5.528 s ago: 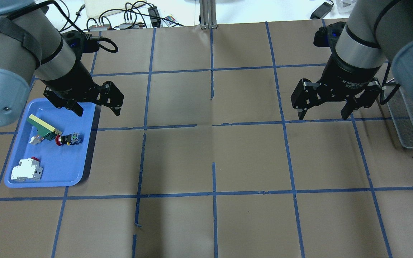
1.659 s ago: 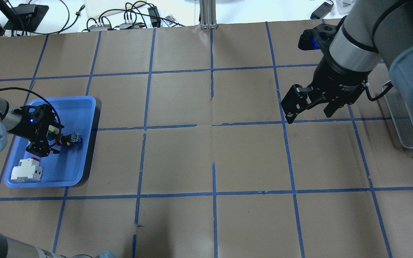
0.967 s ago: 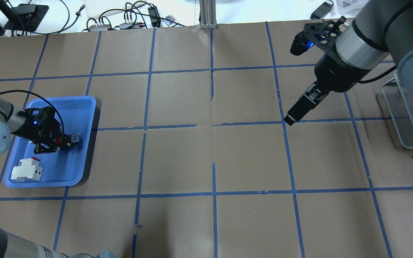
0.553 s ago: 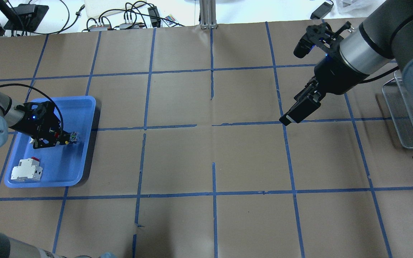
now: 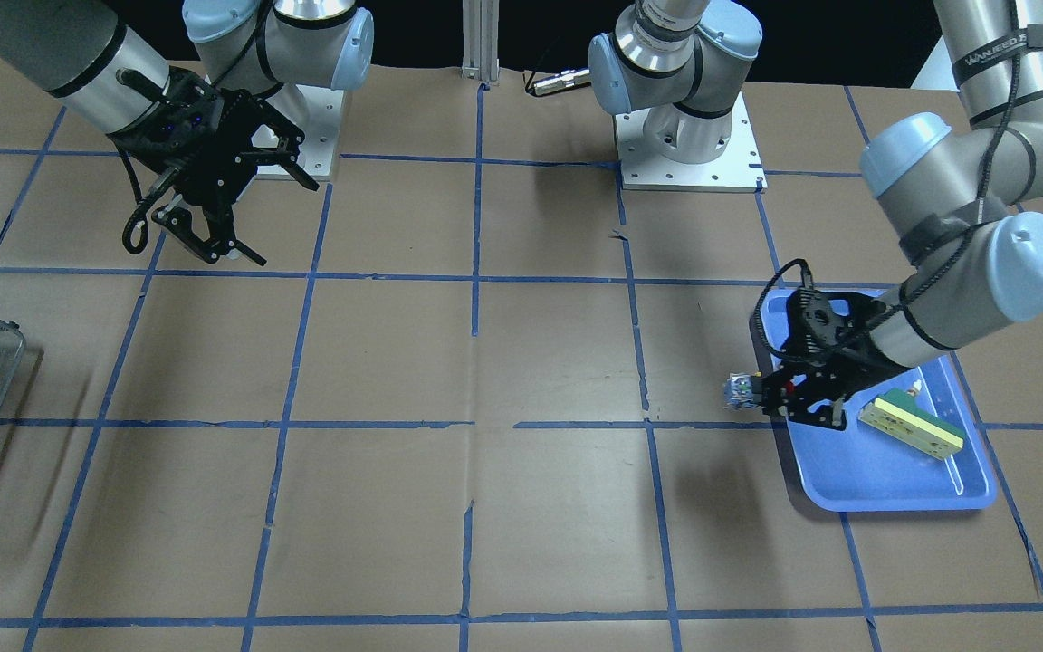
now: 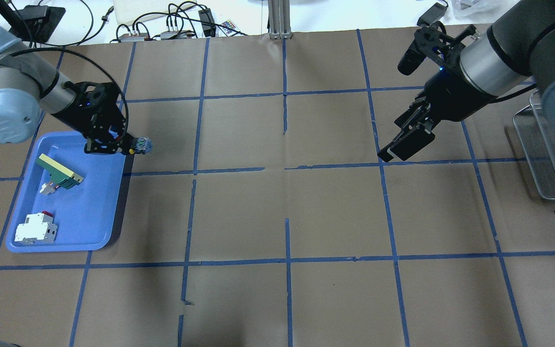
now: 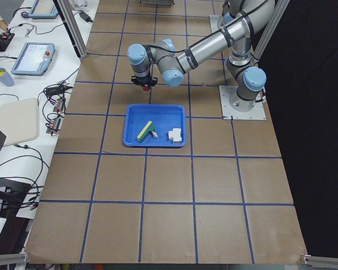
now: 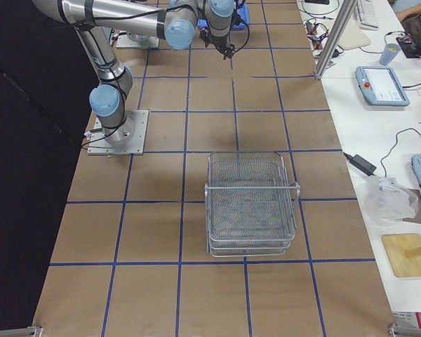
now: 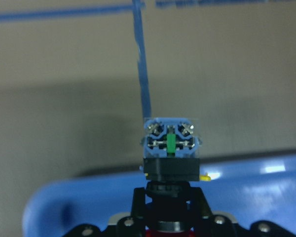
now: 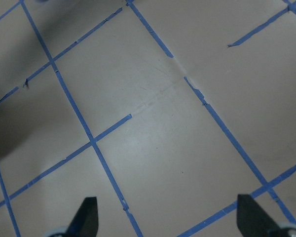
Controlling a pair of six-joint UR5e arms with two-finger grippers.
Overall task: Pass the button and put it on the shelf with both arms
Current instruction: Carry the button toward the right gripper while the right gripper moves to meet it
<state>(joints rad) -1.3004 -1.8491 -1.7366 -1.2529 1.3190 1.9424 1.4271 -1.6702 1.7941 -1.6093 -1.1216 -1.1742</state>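
My left gripper [image 6: 124, 146] is shut on the button [image 6: 141, 144] and holds it in the air over the far right rim of the blue tray [image 6: 89, 217]. In the left wrist view the button's blue and silvery block [image 9: 170, 143] points away from me, with the black collar between my fingers. In the front view the button [image 5: 741, 389] sticks out past the tray's edge. My right gripper [image 6: 403, 147] is open and empty, above the table's right half; its fingertips [image 10: 86, 212] frame bare paper. The wire-mesh shelf [image 8: 251, 203] stands at the far right [image 6: 552, 144].
A green and cream flat bar [image 6: 58, 171] and a white and red breaker block [image 6: 35, 229] lie in the tray. The table is brown paper with a blue tape grid. Cables and boxes lie beyond the far edge [image 6: 171, 24].
My left gripper came down into the tray, shut on the button and lifted it up and toward the far right rim. My right gripper turned at the wrist and stayed open.
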